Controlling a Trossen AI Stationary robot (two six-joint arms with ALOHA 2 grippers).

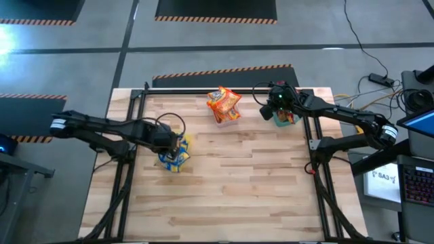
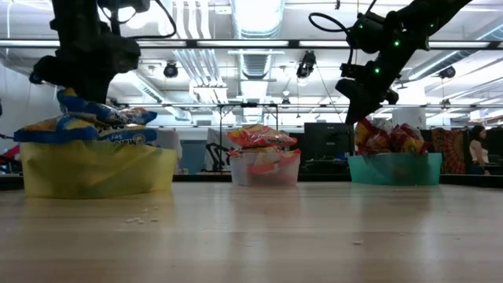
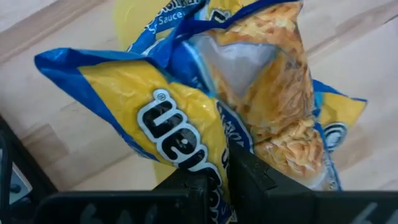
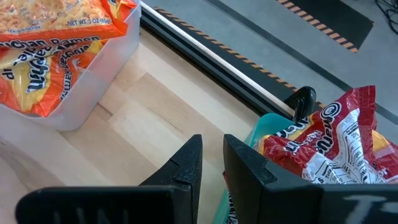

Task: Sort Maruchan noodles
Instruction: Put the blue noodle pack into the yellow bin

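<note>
Yellow-and-blue Maruchan noodle packets (image 1: pixel 175 158) fill a yellow tub (image 2: pixel 94 169) at the table's left. My left gripper (image 3: pixel 219 177) stands over the tub, pointing down, shut on the top yellow-and-blue packet (image 3: pixel 186 118). Orange packets (image 1: pixel 224 102) pile up in a clear tub (image 4: pixel 118 56) at the far middle. Red packets (image 4: pixel 329 143) lie in a green tub (image 2: pixel 393 169) at the far right. My right gripper (image 4: pixel 212 146) hovers beside the green tub's rim, open by a narrow gap, with nothing between its fingers. My left gripper pinches the yellow-and-blue packet between its two fingers, at the film by the printed logo (image 3: pixel 214 158), coming from above and pointing steeply down. The packet spreads out crumpled below the fingers, over the other packets in the yellow tub. Whether it rests on them I cannot tell.
The bare wooden tabletop (image 1: pixel 244 183) stretches across the middle and the near side, with a few crumbs (image 2: pixel 141 220) on it. A black frame rail (image 4: pixel 205 56) runs along the far edge. Cables and screens (image 1: pixel 407 169) stand beyond the right edge. A person (image 2: pixel 477 149) is far off in the room.
</note>
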